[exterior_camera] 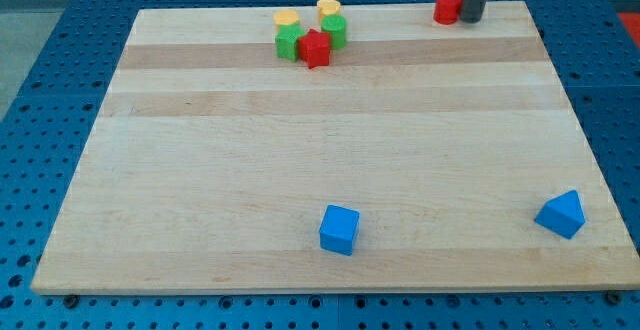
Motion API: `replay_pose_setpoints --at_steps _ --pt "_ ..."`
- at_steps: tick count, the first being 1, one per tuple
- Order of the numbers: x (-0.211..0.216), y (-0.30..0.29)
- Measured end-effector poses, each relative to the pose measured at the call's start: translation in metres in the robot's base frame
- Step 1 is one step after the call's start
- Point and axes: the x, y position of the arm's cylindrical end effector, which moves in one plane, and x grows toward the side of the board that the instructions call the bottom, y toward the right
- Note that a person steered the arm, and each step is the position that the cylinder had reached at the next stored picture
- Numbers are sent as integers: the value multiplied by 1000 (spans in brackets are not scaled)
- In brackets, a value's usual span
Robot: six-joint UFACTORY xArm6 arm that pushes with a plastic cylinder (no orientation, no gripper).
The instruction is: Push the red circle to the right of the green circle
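The red circle point(447, 7) stands at the top edge of the wooden board point(330, 160), right of centre. My tip point(470, 17) is right beside it on its right, touching or nearly touching it. The green circle point(334, 31) sits in a cluster at the top centre, well to the left of the red circle. In that cluster a red star-like block point(315, 48) lies just below-left of the green circle, and a green block point(289, 42) lies left of that.
Two yellow blocks point(287, 17) point(329, 8) lie at the cluster's top. A blue cube point(339, 229) sits at the bottom centre. A blue block point(560, 214) sits near the board's lower right edge. A blue pegboard surface point(50, 90) surrounds the board.
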Motion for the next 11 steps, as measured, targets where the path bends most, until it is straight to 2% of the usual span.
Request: replay_pose_setpoints --at_steps 2,4,6,11 --pt "-26 7" --pt "-32 -23" --pt "-6 -75" --pt "52 -70"
